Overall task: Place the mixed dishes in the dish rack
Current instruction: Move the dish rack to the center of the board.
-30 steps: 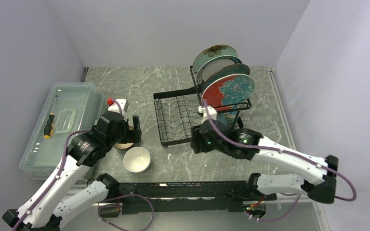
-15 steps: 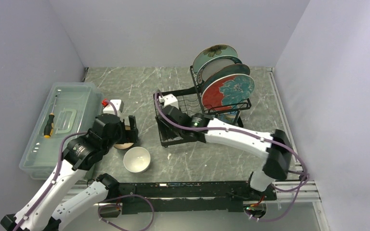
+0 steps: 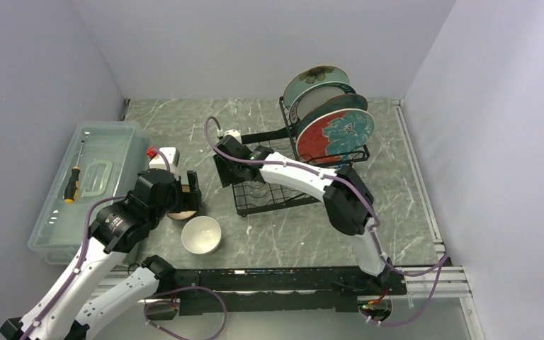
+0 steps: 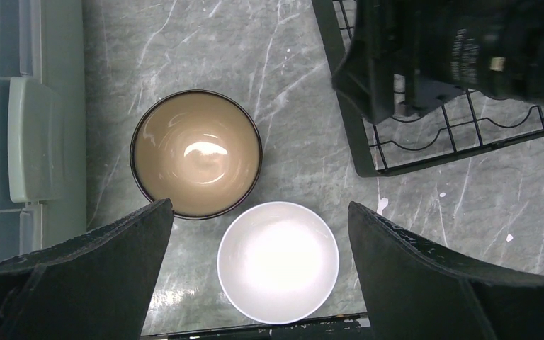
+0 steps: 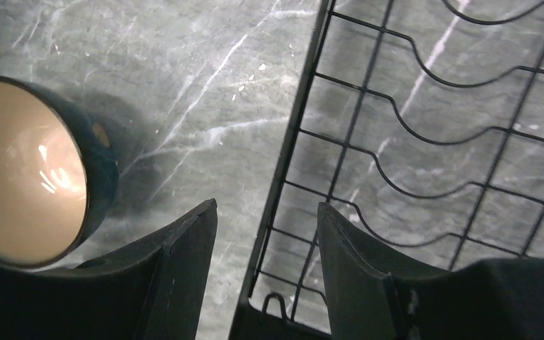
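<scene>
The black wire dish rack (image 3: 269, 185) holds several plates upright at its back: mint-green (image 3: 316, 76), white with a dark rim (image 3: 324, 97) and red (image 3: 336, 134). The brown bowl (image 3: 180, 212) and the white bowl (image 3: 200, 234) stand on the table left of the rack. My left gripper (image 3: 190, 190) is open and empty above both bowls; its wrist view shows the brown bowl (image 4: 196, 154) and the white bowl (image 4: 278, 261) below my gripper (image 4: 258, 207). My right gripper (image 3: 225, 170) is open and empty, straddling the rack's left edge bar (image 5: 283, 163); the brown bowl (image 5: 21, 170) lies to its left. No mugs are in view.
A clear plastic box (image 3: 88, 177) with a screwdriver (image 3: 72, 184) sits at the far left, next to the brown bowl; its lid (image 4: 35, 127) also shows in the left wrist view. The right arm (image 3: 304, 177) stretches across the rack's flat tier. Walls close in on three sides.
My right arm has swung from the rack's near right side across the flat tier to its left edge. My left gripper has barely moved. The bowls have not moved.
</scene>
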Controlling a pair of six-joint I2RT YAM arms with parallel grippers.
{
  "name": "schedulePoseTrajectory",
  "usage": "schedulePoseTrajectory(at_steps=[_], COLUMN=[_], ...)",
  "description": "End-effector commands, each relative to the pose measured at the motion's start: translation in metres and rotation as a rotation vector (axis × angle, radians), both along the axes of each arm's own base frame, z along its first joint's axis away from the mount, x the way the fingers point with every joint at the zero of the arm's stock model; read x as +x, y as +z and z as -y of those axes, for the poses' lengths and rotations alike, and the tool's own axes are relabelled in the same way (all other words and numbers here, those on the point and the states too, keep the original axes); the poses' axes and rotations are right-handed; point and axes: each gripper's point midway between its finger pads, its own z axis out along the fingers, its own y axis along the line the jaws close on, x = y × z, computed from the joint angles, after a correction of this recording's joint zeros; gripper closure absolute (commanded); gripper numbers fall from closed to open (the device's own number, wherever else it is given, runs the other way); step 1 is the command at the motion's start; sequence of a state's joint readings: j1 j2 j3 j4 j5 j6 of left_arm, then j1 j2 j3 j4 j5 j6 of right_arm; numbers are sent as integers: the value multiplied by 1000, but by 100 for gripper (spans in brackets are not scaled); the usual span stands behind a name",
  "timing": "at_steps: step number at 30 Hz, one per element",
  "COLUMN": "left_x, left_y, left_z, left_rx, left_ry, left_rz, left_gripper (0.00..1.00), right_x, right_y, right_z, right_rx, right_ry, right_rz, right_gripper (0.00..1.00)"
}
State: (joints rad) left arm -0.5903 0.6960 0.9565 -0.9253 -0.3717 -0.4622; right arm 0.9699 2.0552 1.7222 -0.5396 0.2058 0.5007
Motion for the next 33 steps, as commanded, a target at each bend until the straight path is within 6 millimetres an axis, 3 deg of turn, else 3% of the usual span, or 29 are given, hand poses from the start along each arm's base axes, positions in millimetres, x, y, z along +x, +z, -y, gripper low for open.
schedulePoseTrajectory(at_steps=[1, 6, 10, 19, 33], left_x=[4, 3, 3, 4, 6], left_y=[11, 12, 12, 10, 2], left_z=[-3, -2, -1, -1, 14], left_rx=[-21, -24, -27, -24, -28], left_ry=[28, 23, 18, 20, -46], left_rz=[39, 42, 41, 35, -7], left_gripper=[1, 1, 1, 1, 1], right_x=[7, 7, 5, -2, -28], right_y=[6, -13, -21, -32, -33], right_z=[-20, -17, -12, 0, 52], right_rx=[31, -7, -23, -59, -111], right_ry=[22, 15, 12, 10, 20], right_rz=[6, -13, -20, -37, -15], right_gripper=[44, 51, 70, 99, 100])
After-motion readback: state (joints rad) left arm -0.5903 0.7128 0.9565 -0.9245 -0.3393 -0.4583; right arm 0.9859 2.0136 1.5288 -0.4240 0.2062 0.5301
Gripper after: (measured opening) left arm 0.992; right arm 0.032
